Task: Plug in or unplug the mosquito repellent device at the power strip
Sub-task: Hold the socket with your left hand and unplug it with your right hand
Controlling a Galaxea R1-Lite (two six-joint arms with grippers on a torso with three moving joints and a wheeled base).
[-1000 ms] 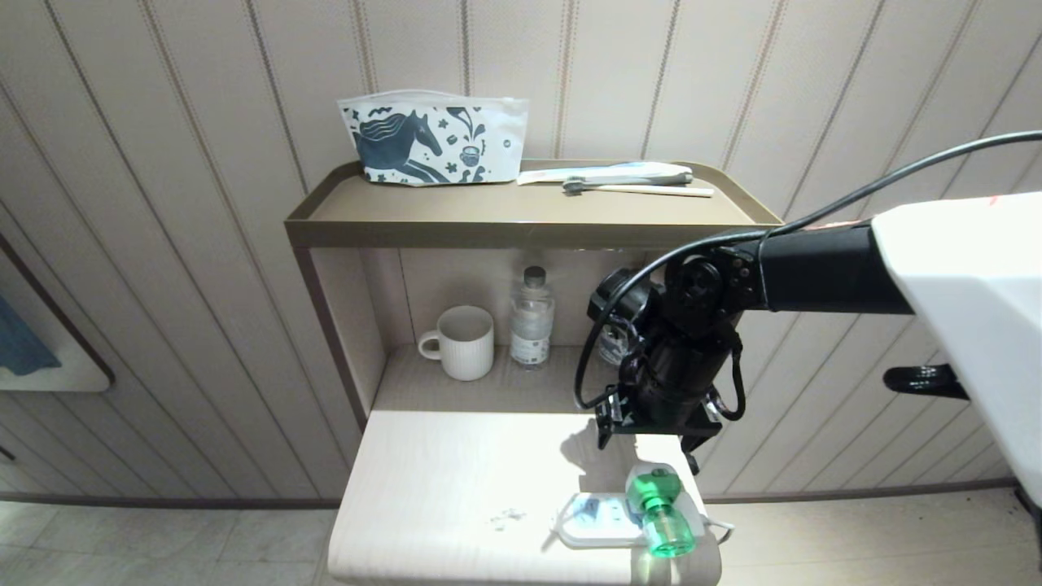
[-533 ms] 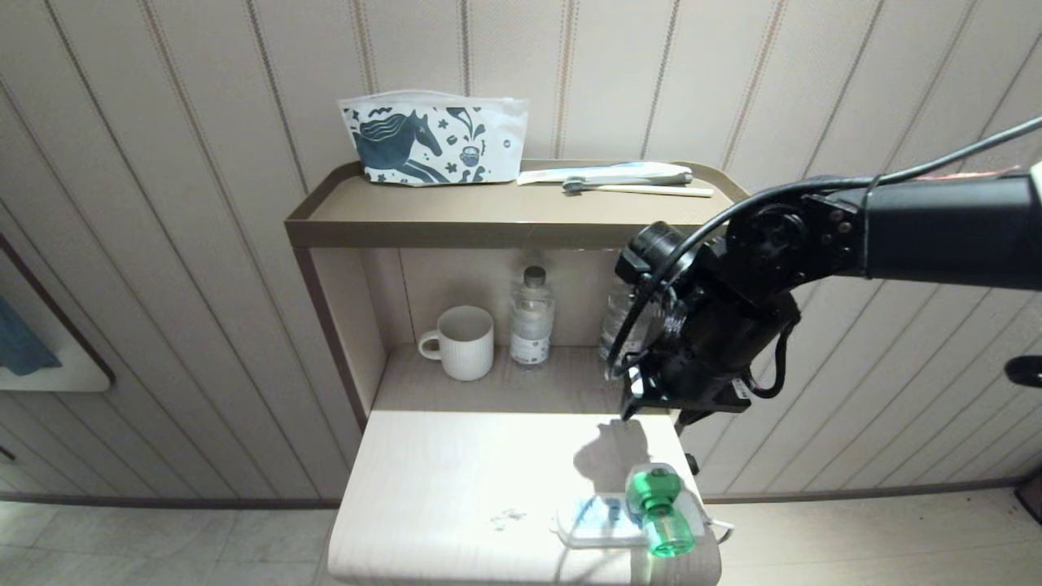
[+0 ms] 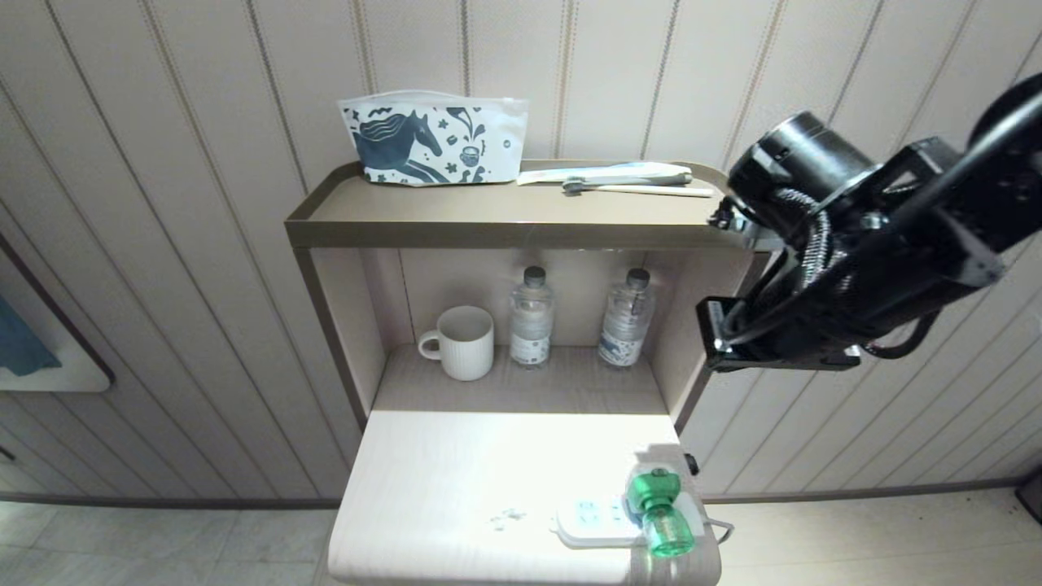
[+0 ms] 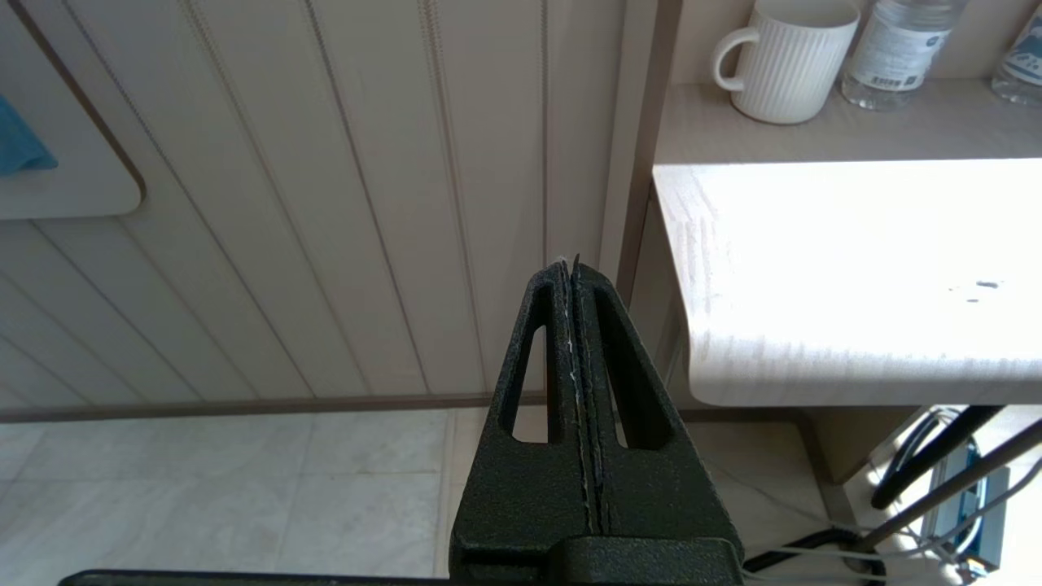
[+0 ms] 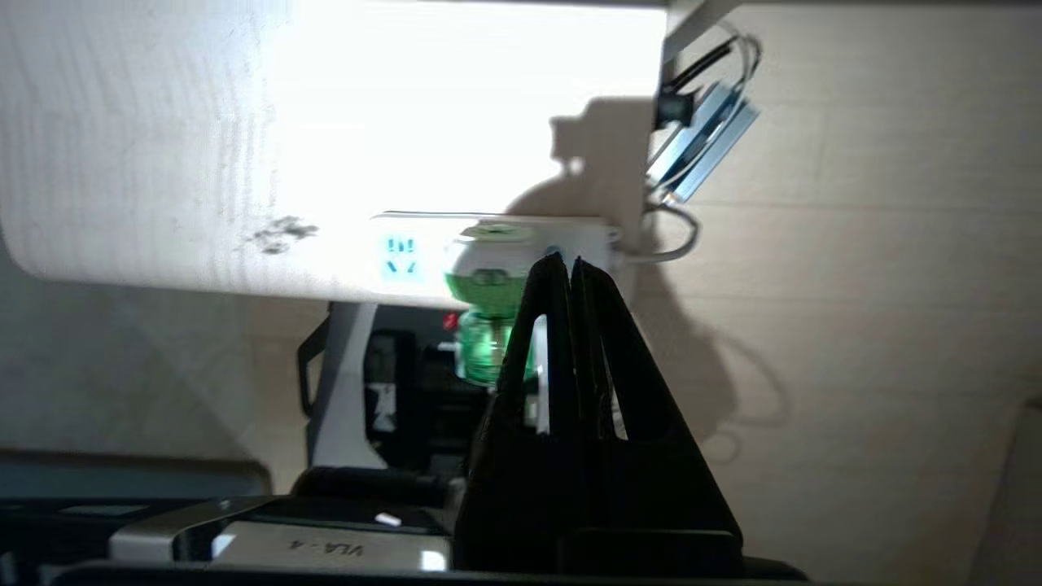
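The right end effector (image 5: 563,268) has its black, slotted, wedge-shaped fingers pressed flat together and holds nothing; in the head view it hangs high at the right, well apart from the desk (image 3: 456,480). The left end effector (image 4: 573,273) is likewise closed on nothing, parked low beside the desk's left edge.

The mosquito repellent device (image 3: 658,509), white and green plastic with a clear green bottle, sits on the right part of the power strip (image 3: 588,521) at the desk's near right corner, apparently plugged in. The power strip is flat, white, round-ended, with a thin white cord (image 3: 718,527) leaving its right end.

Risk: the device overhangs the near edge. A pull off-axis could drag the light power strip with it, or tip both off the smooth, pale wood-grain desk. Glossy rounded plastic may slip between narrow fingers.
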